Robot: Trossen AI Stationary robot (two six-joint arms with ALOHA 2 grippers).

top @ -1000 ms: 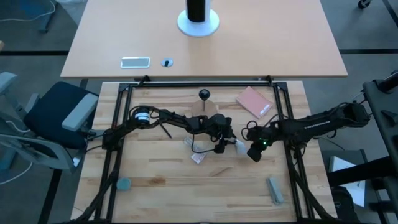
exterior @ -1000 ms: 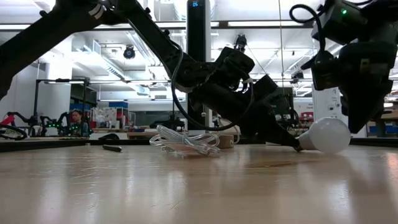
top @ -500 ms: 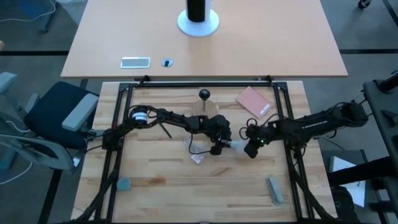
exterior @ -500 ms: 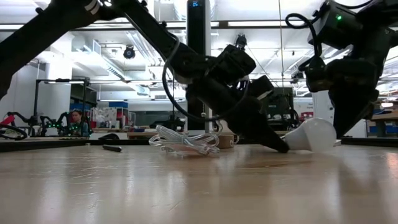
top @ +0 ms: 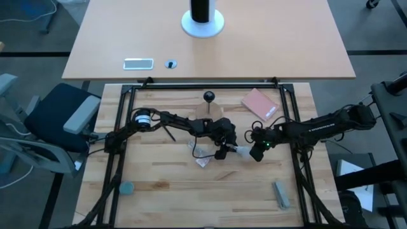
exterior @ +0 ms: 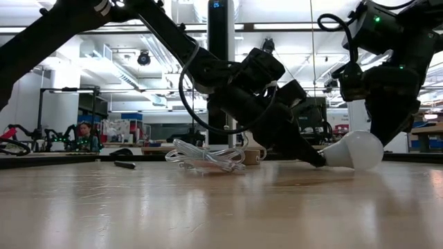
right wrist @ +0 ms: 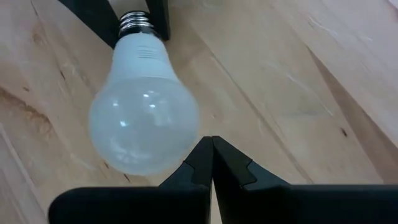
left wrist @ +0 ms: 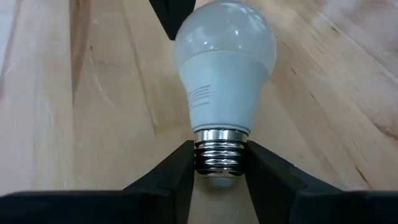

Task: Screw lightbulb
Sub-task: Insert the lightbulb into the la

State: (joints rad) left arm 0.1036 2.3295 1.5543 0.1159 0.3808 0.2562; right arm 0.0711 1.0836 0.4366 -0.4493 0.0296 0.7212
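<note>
The white lightbulb (top: pixel 239 151) lies on its side on the wooden table, between my two grippers. Its silvery screw base (left wrist: pixel 221 152) points at my left gripper (left wrist: pixel 221 169), which is shut on it. My right gripper (right wrist: pixel 211 144) is shut and stands right beside the frosted globe (right wrist: pixel 143 124), at the globe's end away from the base. In the low view the lightbulb (exterior: pixel 354 149) rests by its globe on the table. The black ball-shaped socket (top: pixel 208 97) stands on its wooden base toward the far edge, untouched. My left gripper pinches the silvery screw base (left wrist: pixel 219 144) between its two fingers, one on each side of the thread. The fingers slant down from the table's left and lie along the bulb's axis. The bulb lies on its side with the globe on the table. My right gripper's shut fingertips (right wrist: pixel 203 149) stand at the globe's edge; I cannot tell whether they touch it.
A crumpled clear plastic packet (top: pixel 202 156) lies just left of my left gripper. A pink pad (top: pixel 259 104) sits at the far right. Small grey pieces lie near the front, one left (top: pixel 127 188) and one right (top: pixel 281 194). Black frame rails (top: pixel 287 121) border the table.
My right gripper has gone a little toward the table's left, and the lightbulb has slid that way along the table, toward my left gripper. My left gripper has tipped further down, and its fingers have come onto the screw base.
</note>
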